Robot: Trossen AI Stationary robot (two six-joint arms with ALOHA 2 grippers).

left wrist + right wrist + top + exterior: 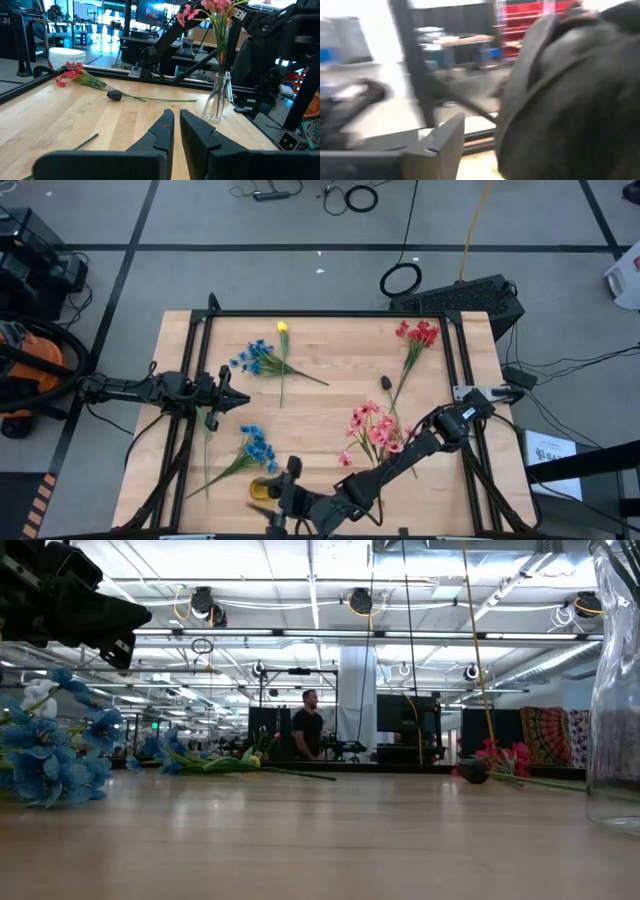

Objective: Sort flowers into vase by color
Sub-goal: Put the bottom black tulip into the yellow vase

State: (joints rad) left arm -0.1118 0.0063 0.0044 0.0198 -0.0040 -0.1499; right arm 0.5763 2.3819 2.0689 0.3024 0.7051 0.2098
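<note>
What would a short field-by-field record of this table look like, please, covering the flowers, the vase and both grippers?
pink artificial flowers: standing in clear glass vase
red artificial flowers: lying on wooden table, far right
blue artificial flowers: two sprigs, lying left of centre
yellow bud: lying near far edge
left gripper: left side, fingers nearly together, empty
right gripper: near edge, left of centre

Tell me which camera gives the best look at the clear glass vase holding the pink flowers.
The left wrist view: the clear glass vase stands whole on the table, pink flowers rising from its neck. The high view shows the pink flowers from above, the vase hidden beneath them. No pink blossoms show in the low view, and the right wrist view is too blurred.
</note>
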